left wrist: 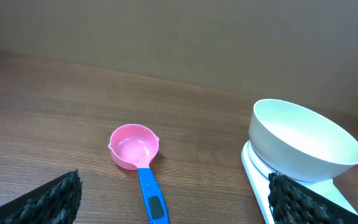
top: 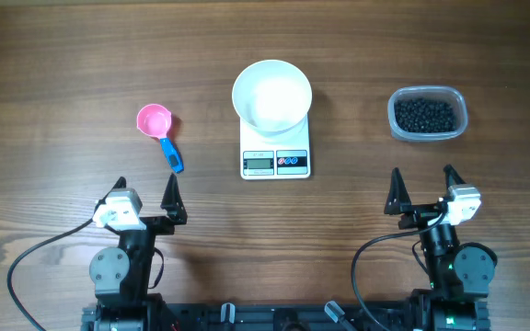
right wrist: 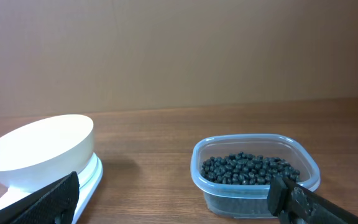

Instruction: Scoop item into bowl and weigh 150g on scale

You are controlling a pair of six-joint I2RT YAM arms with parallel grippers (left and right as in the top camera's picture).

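Note:
A white bowl (top: 271, 95) stands empty on the white scale (top: 275, 161) at the table's middle. Small black beads, the item (top: 423, 115), fill a clear plastic tub (top: 428, 134) to its right. Left of the scale lies a pink scoop (top: 154, 120) with a blue handle (top: 171, 154). My left gripper (top: 146, 194) is open near the front edge, just below the scoop's handle (left wrist: 150, 196). My right gripper (top: 423, 189) is open too, in front of the tub (right wrist: 255, 186). The bowl (left wrist: 303, 140) and the bowl (right wrist: 39, 149) show in both wrist views.
Bare wooden table (top: 63, 74) lies around these things. A brown wall (right wrist: 179, 50) rises behind the table in the wrist views. Black cables (top: 26, 267) trail from both arm bases at the front edge.

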